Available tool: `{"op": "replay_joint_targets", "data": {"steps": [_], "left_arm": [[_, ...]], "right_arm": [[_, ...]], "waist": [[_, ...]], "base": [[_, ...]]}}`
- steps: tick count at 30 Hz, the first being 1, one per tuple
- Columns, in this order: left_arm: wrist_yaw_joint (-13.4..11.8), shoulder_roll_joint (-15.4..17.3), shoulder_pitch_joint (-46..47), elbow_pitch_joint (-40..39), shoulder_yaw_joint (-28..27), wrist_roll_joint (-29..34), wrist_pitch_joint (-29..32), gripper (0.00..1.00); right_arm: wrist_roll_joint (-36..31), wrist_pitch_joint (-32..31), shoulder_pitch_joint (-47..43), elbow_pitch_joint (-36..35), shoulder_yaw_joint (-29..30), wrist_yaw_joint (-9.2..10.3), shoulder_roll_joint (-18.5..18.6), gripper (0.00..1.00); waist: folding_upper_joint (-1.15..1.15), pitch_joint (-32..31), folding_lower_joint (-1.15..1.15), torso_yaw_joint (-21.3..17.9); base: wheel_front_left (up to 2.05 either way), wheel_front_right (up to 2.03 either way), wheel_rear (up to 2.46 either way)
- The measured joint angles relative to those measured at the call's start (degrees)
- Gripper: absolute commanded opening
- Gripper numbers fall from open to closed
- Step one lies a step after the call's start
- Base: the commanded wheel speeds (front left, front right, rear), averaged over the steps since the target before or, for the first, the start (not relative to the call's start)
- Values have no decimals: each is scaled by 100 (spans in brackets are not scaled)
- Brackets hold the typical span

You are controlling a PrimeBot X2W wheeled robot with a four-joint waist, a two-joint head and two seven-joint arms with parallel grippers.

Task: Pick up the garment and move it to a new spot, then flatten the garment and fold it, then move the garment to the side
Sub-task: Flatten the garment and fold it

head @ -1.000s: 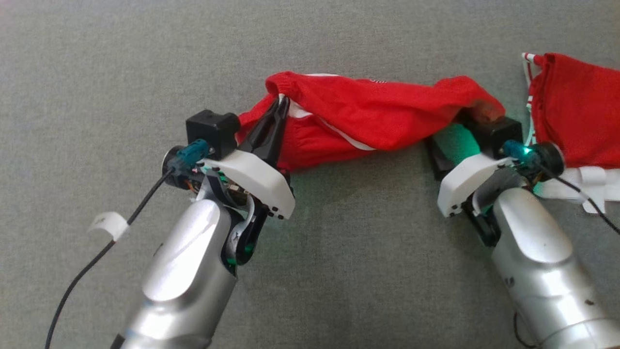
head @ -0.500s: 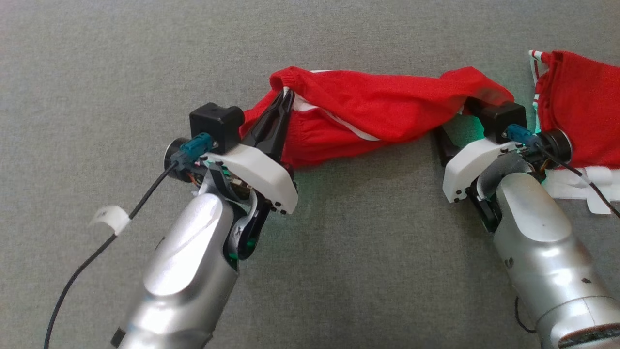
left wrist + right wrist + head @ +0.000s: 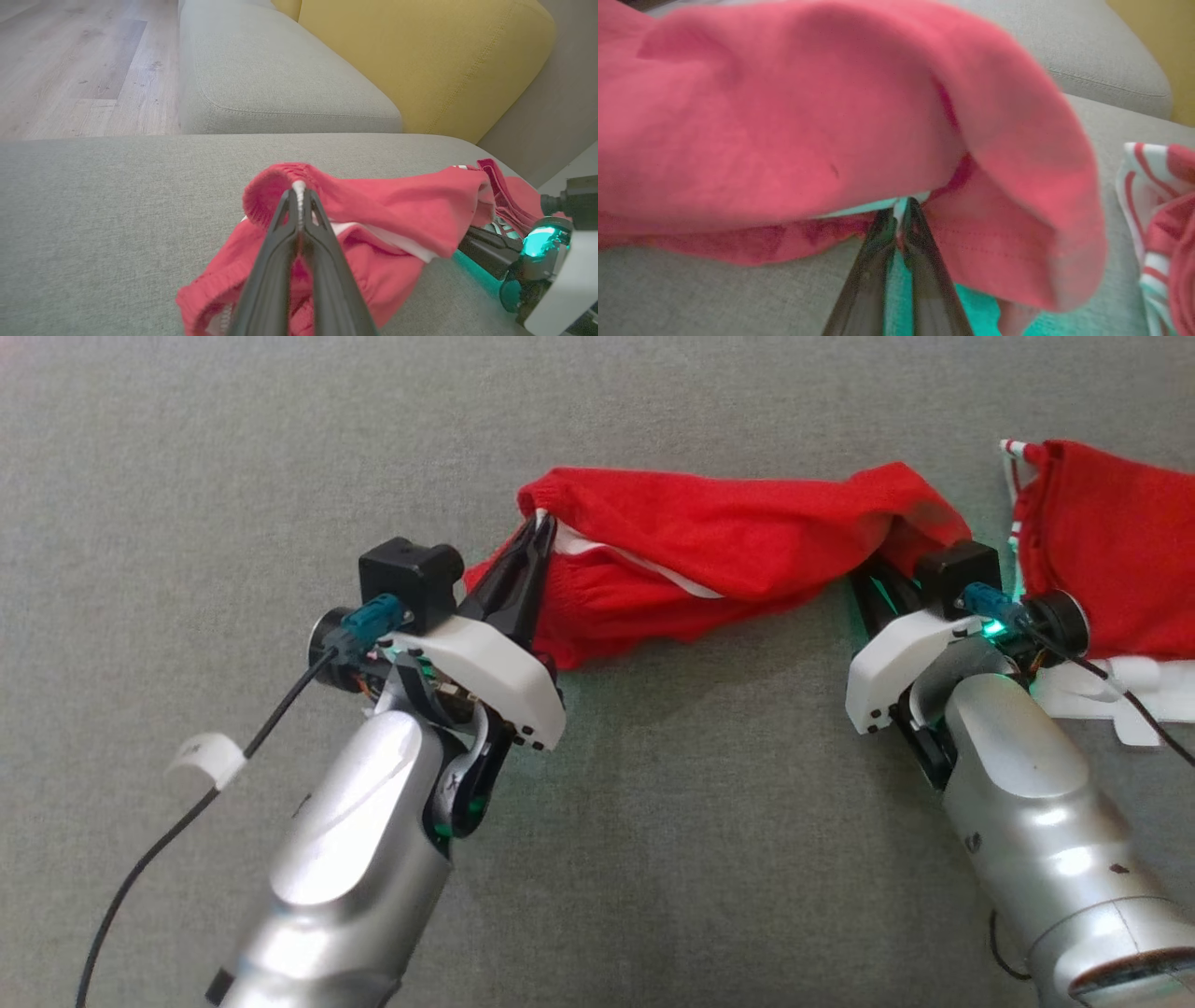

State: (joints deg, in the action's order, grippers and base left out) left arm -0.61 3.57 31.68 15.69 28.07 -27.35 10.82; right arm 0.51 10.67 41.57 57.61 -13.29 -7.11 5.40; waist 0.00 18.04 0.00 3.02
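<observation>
**Desk:** Stock list, please, nearest first.

**Operator:** Item one: my left forearm, silver, with a black cable (image 3: 285, 709) trailing off it and a white tag (image 3: 207, 758) on that cable.
Item two: left hand (image 3: 540, 527), clenched. Its two dark fingers are pressed together on the ribbed edge of the red garment (image 3: 728, 546), at the garment's left end.
Item three: right hand (image 3: 901, 207), likewise clenched. The tips meet on a pale-lined edge at the garment's right end, and a fold of the cloth drapes over the fingers.

**Desk:** And the garment itself, where is it?

**Operator:** Item four: it is bunched into one long roll, strung between my two hands over the grey sofa seat (image 3: 280, 476). The left end is raised at the fingertips and the lower folds rest on the seat.
Item five: a second red piece (image 3: 1111, 560) with white striped trim lies on the seat just beside my right wrist, apart from the first.

**Desk:** Anything farther back?

**Operator:** In the left wrist view, item six is a yellow cushion (image 3: 420, 60) behind the seat. Item seven is the wooden floor (image 3: 70, 60) off to one side.
</observation>
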Motion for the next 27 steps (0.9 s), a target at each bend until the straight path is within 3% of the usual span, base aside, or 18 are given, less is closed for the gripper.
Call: {"op": "replay_joint_targets", "data": {"steps": [8, 14, 19, 27], "left_arm": [[-49, 187, -54, 9, -38, -51, -40, 0], [-98, 353, -173, -74, -144, -99, -87, 0], [-99, 412, -258, -170, -221, -122, -201, 0], [63, 597, -144, -303, -420, -196, -676, 0]], "right_arm": [[514, 55, -203, -303, -579, 0, 290, 0], [1384, -367, -437, -1207, -1261, 0, 924, 0], [1824, -549, -495, -1997, -1323, 0, 1454, 0], [1647, -357, -620, -2949, -907, 0, 1454, 0]], "waist": [[0, -289, 0, -156], [0, -547, -1, -284], [0, -689, -1, -322], [0, -763, -1, -233]], "base": [[0, 0, 0], [0, 0, 0], [0, 0, 0], [0, 0, 0]]}}
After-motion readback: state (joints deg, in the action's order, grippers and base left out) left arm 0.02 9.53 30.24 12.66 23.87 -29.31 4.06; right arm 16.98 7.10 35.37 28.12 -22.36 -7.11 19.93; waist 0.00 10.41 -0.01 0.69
